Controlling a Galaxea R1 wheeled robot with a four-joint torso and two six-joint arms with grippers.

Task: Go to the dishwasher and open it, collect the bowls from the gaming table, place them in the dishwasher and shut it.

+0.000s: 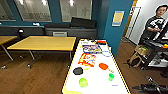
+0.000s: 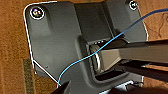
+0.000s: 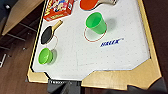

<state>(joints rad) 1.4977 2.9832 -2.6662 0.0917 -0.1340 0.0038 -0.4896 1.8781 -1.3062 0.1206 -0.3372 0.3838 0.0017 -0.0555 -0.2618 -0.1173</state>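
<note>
The gaming table (image 1: 100, 81), with a glossy white top and yellow sides, stretches away right in front of me. A green bowl (image 1: 83, 82) sits near its close left corner, and a green cup (image 1: 111, 77) stands to its right. In the right wrist view the same bowl (image 3: 45, 55) lies by the table's (image 3: 112, 57) edge, next to a black paddle (image 3: 47, 34), with the cup (image 3: 96, 23) further in. A dark arm part (image 1: 150, 87) lies low at the right of the head view. The dishwasher is out of view.
A red paddle (image 1: 103, 66), a black paddle (image 1: 78, 71) and colourful boxes (image 1: 87, 59) lie further along the table. A wooden table (image 1: 45, 42) stands at the left. At the right are a person (image 1: 156, 22), a black cart (image 1: 155, 50) and a teal wall corner (image 1: 117, 27).
</note>
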